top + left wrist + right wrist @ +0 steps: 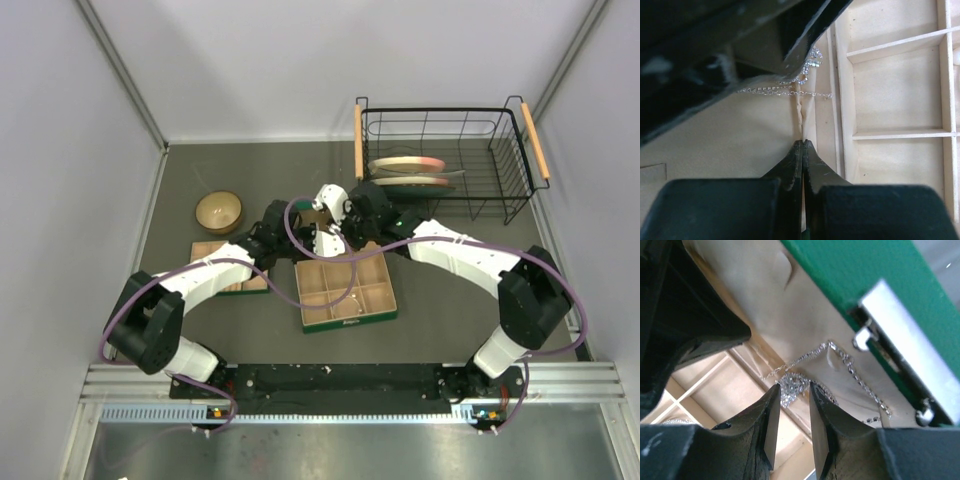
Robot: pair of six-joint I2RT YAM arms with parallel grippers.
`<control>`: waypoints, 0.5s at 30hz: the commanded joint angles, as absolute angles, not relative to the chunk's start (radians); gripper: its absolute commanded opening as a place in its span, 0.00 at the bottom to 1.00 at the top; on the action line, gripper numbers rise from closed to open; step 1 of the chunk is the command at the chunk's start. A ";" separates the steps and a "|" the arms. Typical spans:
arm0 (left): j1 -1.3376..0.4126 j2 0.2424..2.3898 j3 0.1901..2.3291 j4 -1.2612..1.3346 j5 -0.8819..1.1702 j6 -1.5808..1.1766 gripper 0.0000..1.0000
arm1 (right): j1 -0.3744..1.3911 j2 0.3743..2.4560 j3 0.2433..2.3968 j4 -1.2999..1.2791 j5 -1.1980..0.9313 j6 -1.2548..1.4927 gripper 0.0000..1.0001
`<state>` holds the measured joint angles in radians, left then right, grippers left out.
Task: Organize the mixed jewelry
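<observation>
The left arm (205, 280) bends up from its base and reaches to the middle of the desk (450, 300). The right arm (460, 250) does the same from the other side, so both meet just behind the green box (350, 321). The left claw (802, 145) points down at the soft beige lining, and its two fingers are pressed tight together with a fold of the lining pinched between them. The right claw (792, 402) also points down, with its fingers (771, 420) a little bit apart, not squeezing anything. The silver chain (860, 377) lies on the beige lining at the edge of the box, next to a green wall with a shiny clasp (900, 325). One end is bunched in a small sparkly heap just past the tips of the right claw. From the left wrist view, the thin part of the chain stretches out sideways, from left to right.
</observation>
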<state>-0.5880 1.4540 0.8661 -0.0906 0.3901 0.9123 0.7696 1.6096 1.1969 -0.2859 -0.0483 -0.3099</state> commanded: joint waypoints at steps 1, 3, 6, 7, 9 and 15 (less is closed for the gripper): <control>-0.591 1.433 0.930 -0.012 0.402 0.885 0.00 | 0.784 1.568 1.170 -0.279 -0.081 -0.301 0.30; -0.592 1.437 0.931 -0.009 0.402 0.885 0.00 | 0.782 1.577 1.163 -0.279 -0.081 -0.301 0.30; -0.591 1.447 0.936 -0.008 0.397 0.884 0.00 | 0.785 1.588 1.152 -0.267 -0.071 -0.305 0.30; -0.592 1.451 0.936 -0.009 0.397 0.884 0.00 | 0.785 1.591 1.151 -0.262 -0.071 -0.305 0.30; -0.592 1.454 0.939 -0.009 0.397 0.884 0.00 | 0.787 1.601 1.150 -0.258 -0.072 -0.302 0.30; -0.592 1.468 0.946 -0.009 0.388 0.877 0.00 | 0.793 1.621 1.152 -0.255 -0.083 -0.295 0.30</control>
